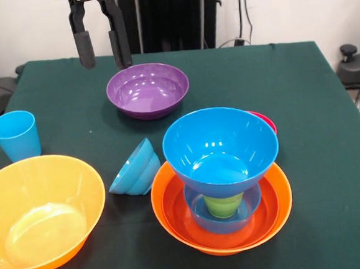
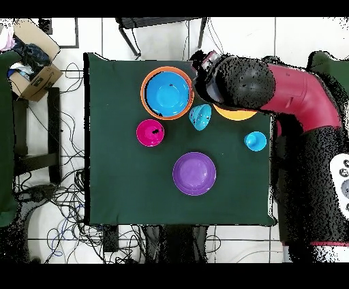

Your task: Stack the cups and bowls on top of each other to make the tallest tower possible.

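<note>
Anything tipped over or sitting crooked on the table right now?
Yes. A small blue bowl lies tipped on its side between the yellow-orange bowl and the tower. In the tower, the big blue bowl perches on a green cup, not nested.

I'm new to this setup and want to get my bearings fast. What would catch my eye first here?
The tower: a big blue bowl perched on a green cup, inside a smaller blue bowl within a wide orange bowl, at the table's front edge in the front view. Left of it sits a large yellow-orange bowl. Behind is a purple bowl; the open gripper hangs empty high above the table's front part.
</note>
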